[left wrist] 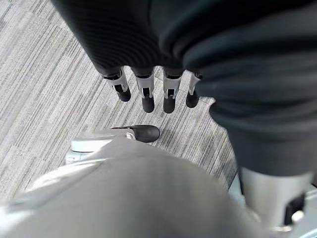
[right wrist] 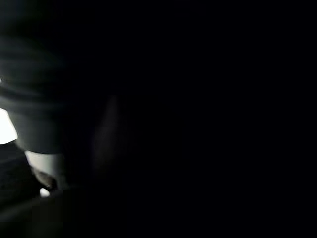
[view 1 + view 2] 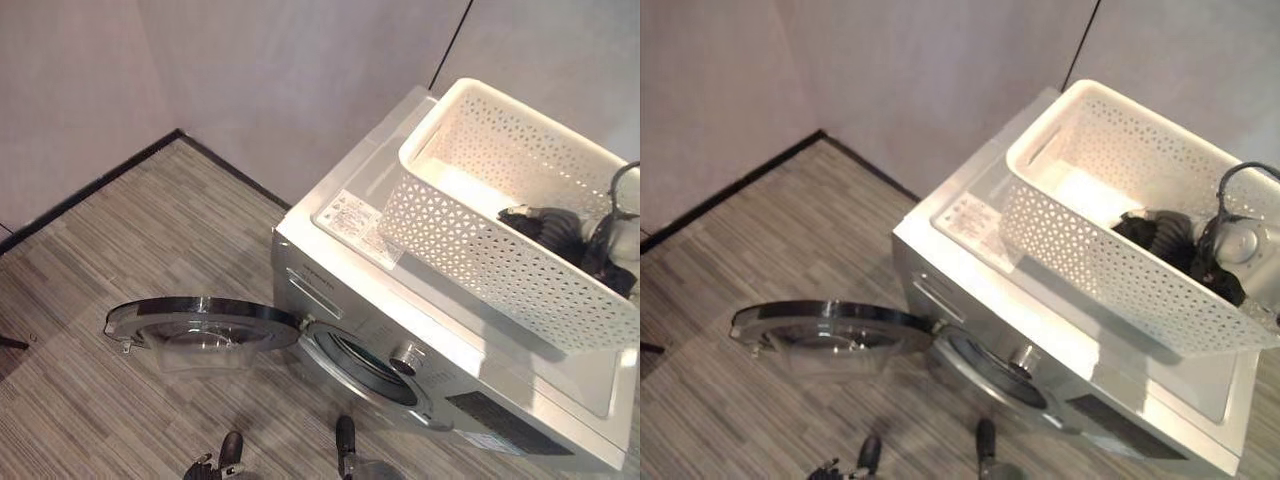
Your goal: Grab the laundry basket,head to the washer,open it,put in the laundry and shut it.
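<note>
we look down on a silver washer (image 3: pixel 440 340) that sits at about three o'clock in our head views, against a pale wall (image 3: pixel 300 70). its round door (image 3: pixel 200 322) is swung fully open and lies out flat at about eight o'clock, above the grey striped floor (image 3: pixel 120 260), and the dark drum opening (image 3: pixel 365 362) shows at about five o'clock on the washer's front. the white perforated laundry basket (image 3: pixel 480 240) rests on top of the washer, up at about two o'clock, tilted a little. inside the basket, at its right end, our right hand (image 3: pixel 1160 232) reaches in among dark laundry (image 3: pixel 1215 275), with the wrist coming in from three o'clock; we cannot tell whether its fingers are open or closed there, and its own wrist view is nearly all dark. our left hand (image 1: pixel 148 94) hangs over the floor in its wrist view, fingers straight and relaxed, holding nothing, with the thumb apart from them.
</note>
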You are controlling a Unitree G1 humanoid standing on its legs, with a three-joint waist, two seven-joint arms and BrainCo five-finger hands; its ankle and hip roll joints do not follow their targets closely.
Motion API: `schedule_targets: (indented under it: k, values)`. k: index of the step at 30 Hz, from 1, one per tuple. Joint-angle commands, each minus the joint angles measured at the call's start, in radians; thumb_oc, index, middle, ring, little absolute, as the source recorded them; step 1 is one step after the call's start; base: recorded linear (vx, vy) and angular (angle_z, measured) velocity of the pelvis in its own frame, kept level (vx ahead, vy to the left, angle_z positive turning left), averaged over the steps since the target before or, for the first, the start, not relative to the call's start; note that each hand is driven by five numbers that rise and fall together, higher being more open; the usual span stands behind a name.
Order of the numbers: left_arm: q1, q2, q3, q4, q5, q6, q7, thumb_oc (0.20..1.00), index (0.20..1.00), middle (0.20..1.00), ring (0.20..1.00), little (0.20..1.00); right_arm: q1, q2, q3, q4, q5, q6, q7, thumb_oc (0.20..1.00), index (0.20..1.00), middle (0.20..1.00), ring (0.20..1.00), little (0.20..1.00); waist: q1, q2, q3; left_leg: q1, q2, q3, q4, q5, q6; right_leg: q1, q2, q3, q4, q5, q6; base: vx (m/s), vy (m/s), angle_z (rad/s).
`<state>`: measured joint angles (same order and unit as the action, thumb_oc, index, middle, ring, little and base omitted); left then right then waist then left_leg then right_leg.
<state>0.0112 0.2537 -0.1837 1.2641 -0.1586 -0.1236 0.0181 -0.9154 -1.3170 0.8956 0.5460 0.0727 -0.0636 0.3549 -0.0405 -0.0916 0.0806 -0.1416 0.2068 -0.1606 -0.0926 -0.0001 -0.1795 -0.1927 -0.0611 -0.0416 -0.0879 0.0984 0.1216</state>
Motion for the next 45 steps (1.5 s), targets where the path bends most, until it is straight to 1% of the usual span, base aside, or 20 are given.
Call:
schedule_targets:
  k: [1, 6, 8, 9, 10, 11, 13, 19, 20, 24, 30, 31, 32, 36, 38, 39, 42, 43, 45]
  values:
    - [-0.051, -0.019, -0.064, -0.006, -0.032, -0.020, -0.014, 1.000, 1.000, 1.000, 1.000, 1.000, -0.012, -0.016, 0.057, 0.030, -0.083, 0.009, 0.038, 1.000, 1.000, 1.000, 1.000, 1.000, 0.031, -0.052, 0.038, 0.068, -0.007, -0.002, 0.005, 0.037, 0.044, -0.042, -0.010, 0.013, 0.027, -0.013, 0.025, 0.00, -0.029, 0.03]
    - [-0.062, -0.023, -0.079, -0.015, -0.041, -0.024, -0.016, 1.000, 1.000, 1.000, 1.000, 1.000, 0.095, -0.011, 0.010, -0.004, -0.069, 0.007, 0.078, 1.000, 1.000, 1.000, 1.000, 1.000, 0.024, -0.049, 0.051, 0.054, -0.002, -0.006, 0.005, 0.048, 0.041, -0.057, -0.004, 0.012, 0.028, -0.012, 0.023, 0.00, -0.012, 0.01]
    - [-0.073, -0.031, -0.086, -0.020, -0.051, -0.027, -0.013, 1.000, 1.000, 1.000, 1.000, 1.000, 0.132, 0.022, -0.026, 0.003, -0.049, 0.010, 0.067, 1.000, 1.000, 1.000, 1.000, 1.000, 0.018, -0.044, 0.056, 0.049, -0.003, 0.000, 0.005, 0.055, 0.041, -0.065, -0.003, 0.016, 0.027, -0.007, 0.023, 0.00, 0.000, 0.00]
    - [-0.073, -0.030, -0.087, -0.020, -0.051, -0.027, -0.013, 1.000, 1.000, 1.000, 1.000, 1.000, 0.135, 0.022, -0.029, 0.003, -0.050, 0.010, 0.067, 1.000, 1.000, 1.000, 1.000, 1.000, 0.019, -0.045, 0.056, 0.049, -0.003, 0.000, 0.005, 0.055, 0.041, -0.065, -0.002, 0.016, 0.027, -0.007, 0.023, 0.00, 0.000, 0.00]
    - [-0.075, -0.035, -0.094, -0.021, -0.052, -0.029, -0.010, 1.000, 1.000, 1.000, 1.000, 1.000, 0.147, 0.034, -0.051, 0.009, -0.034, 0.010, 0.056, 0.818, 0.818, 0.818, 0.818, 0.818, 0.015, -0.042, 0.056, 0.048, -0.003, 0.002, 0.005, 0.057, 0.041, -0.067, -0.002, 0.017, 0.027, -0.006, 0.023, 0.00, 0.004, -0.03]
    - [-0.080, -0.039, -0.099, -0.021, -0.055, -0.028, -0.009, 1.000, 1.000, 1.000, 1.000, 1.000, 0.158, 0.052, -0.075, 0.026, -0.023, 0.011, 0.039, 0.200, 0.200, 0.200, 0.200, 0.200, 0.014, -0.041, 0.056, 0.047, -0.003, 0.003, 0.005, 0.056, 0.041, -0.068, -0.002, 0.019, 0.027, -0.006, 0.023, -0.01, 0.011, -0.03]
    - [-0.096, -0.043, -0.108, -0.019, -0.058, -0.027, 0.001, 1.000, 1.000, 1.000, 1.000, 1.000, 0.154, 0.095, -0.115, 0.084, -0.007, 0.011, -0.003, 0.200, 0.200, 0.200, 0.200, 0.200, 0.014, -0.041, 0.056, 0.047, -0.005, 0.007, 0.005, 0.054, 0.042, -0.067, -0.001, 0.024, 0.025, -0.005, 0.023, 0.00, 0.000, 0.00]
    - [-0.107, -0.054, -0.106, -0.013, -0.050, -0.023, 0.018, 1.000, 1.000, 1.000, 1.000, 1.000, 0.209, 0.139, -0.270, 0.083, 0.041, 0.008, -0.087, 0.200, 0.200, 0.200, 0.200, 0.200, 0.001, -0.032, 0.044, 0.067, -0.007, 0.014, 0.005, 0.040, 0.047, -0.048, -0.003, 0.025, 0.027, -0.017, 0.022, 0.00, 0.000, 0.00]
    - [-0.107, -0.053, -0.101, -0.002, -0.040, -0.020, 0.021, 1.000, 1.000, 1.000, 1.000, 1.000, 0.218, 0.153, -0.311, 0.081, 0.060, 0.005, -0.104, 0.200, 0.200, 0.200, 0.200, 0.200, 0.000, -0.030, 0.037, 0.078, -0.007, 0.016, 0.005, 0.032, 0.047, -0.040, -0.003, 0.026, 0.029, -0.023, 0.022, 0.00, 0.000, 0.00]
    - [-0.094, -0.047, -0.081, 0.018, -0.022, -0.011, 0.015, 1.000, 1.000, 1.000, 1.000, 1.000, 0.252, 0.149, -0.364, 0.025, 0.075, 0.009, -0.106, 0.200, 0.200, 0.200, 0.200, 0.200, -0.001, -0.029, 0.023, 0.101, -0.009, 0.023, 0.005, 0.020, 0.049, -0.023, -0.005, 0.028, 0.036, -0.033, 0.022, 0.03, 0.017, -0.01]
    - [-0.065, -0.042, -0.048, 0.062, 0.016, -0.003, 0.002, 1.000, 1.000, 1.000, 1.000, 1.000, 0.302, 0.128, -0.523, -0.062, 0.210, -0.027, -0.144, 0.200, 0.200, 0.200, 0.200, 0.200, -0.006, -0.029, -0.014, 0.148, -0.013, 0.032, 0.005, -0.012, 0.054, 0.013, -0.014, 0.030, 0.057, -0.055, 0.024, 0.03, 0.015, 0.00]
    - [-0.065, -0.042, -0.049, 0.062, 0.016, -0.003, 0.002, 1.000, 1.000, 1.000, 1.000, 1.000, 0.306, 0.127, -0.527, -0.064, 0.210, -0.027, -0.144, 0.200, 0.200, 0.200, 0.200, 0.200, -0.005, -0.029, -0.013, 0.149, -0.013, 0.032, 0.005, -0.012, 0.054, 0.014, -0.014, 0.030, 0.057, -0.055, 0.024, 0.04, 0.026, 0.00]
    - [-0.056, -0.043, -0.043, 0.075, 0.030, -0.005, 0.002, 1.000, 1.000, 1.000, 1.000, 1.000, 0.312, 0.113, -0.586, -0.072, 0.265, -0.045, -0.166, 0.200, 0.200, 0.200, 0.200, 0.200, -0.007, -0.028, -0.029, 0.163, -0.016, 0.032, 0.005, -0.022, 0.056, 0.027, -0.019, 0.028, 0.060, -0.059, 0.026, 0.05, 0.028, 0.01]
    - [-0.039, -0.036, -0.038, 0.102, 0.054, -0.002, 0.007, 1.000, 1.000, 1.000, 1.000, 1.000, 0.309, 0.106, -0.700, -0.077, 0.392, -0.067, -0.211, 0.200, 0.200, 0.200, 0.200, 0.200, -0.004, -0.028, -0.062, 0.193, -0.025, 0.031, 0.005, -0.045, 0.063, 0.058, -0.031, 0.025, 0.066, -0.062, 0.028, 0.04, 0.039, 0.00]
    - [-0.034, -0.035, -0.035, 0.108, 0.060, 0.001, 0.010, 1.000, 1.000, 1.000, 1.000, 1.000, 0.297, 0.114, -0.723, -0.063, 0.394, -0.067, -0.238, 0.200, 0.200, 0.200, 0.200, 0.200, 0.000, -0.028, -0.075, 0.202, -0.029, 0.034, 0.005, -0.057, 0.066, 0.071, -0.036, 0.022, 0.066, -0.063, 0.030, 0.01, 0.019, 0.00]
    - [-0.033, -0.033, -0.040, 0.115, 0.065, 0.003, 0.014, 1.000, 1.000, 1.000, 1.000, 1.000, 0.245, 0.113, -0.712, -0.039, 0.394, -0.069, -0.263, 0.200, 0.200, 0.200, 0.200, 0.200, 0.002, -0.029, -0.086, 0.210, -0.033, 0.035, 0.005, -0.066, 0.070, 0.075, -0.040, 0.022, 0.067, -0.061, 0.030, 0.00, 0.000, 0.00]
    - [-0.032, -0.035, -0.043, 0.123, 0.070, 0.005, 0.017, 1.000, 1.000, 1.000, 1.000, 1.000, 0.192, 0.120, -0.700, -0.029, 0.414, -0.074, -0.279, 0.200, 0.200, 0.200, 0.200, 0.200, 0.003, -0.027, -0.093, 0.217, -0.037, 0.038, 0.005, -0.073, 0.074, 0.079, -0.044, 0.026, 0.069, -0.058, 0.031, 0.00, 0.030, -0.01]
    - [-0.031, -0.035, -0.050, 0.129, 0.074, 0.006, 0.022, 1.000, 1.000, 1.000, 1.000, 1.000, 0.143, 0.126, -0.697, -0.014, 0.419, -0.082, -0.309, 0.200, 0.200, 0.200, 0.200, 0.200, 0.006, -0.026, -0.100, 0.223, -0.044, 0.039, 0.005, -0.079, 0.078, 0.086, -0.049, 0.027, 0.069, -0.055, 0.033, 0.00, 0.037, 0.02]
    - [-0.033, -0.035, -0.051, 0.134, 0.077, 0.009, 0.026, 1.000, 1.000, 1.000, 1.000, 1.000, 0.089, 0.128, -0.683, -0.009, 0.415, -0.085, -0.334, 0.200, 0.200, 0.200, 0.200, 0.200, 0.007, -0.024, -0.106, 0.230, -0.049, 0.040, 0.005, -0.083, 0.082, 0.091, -0.052, 0.031, 0.069, -0.055, 0.035, 0.00, 0.038, -0.04]
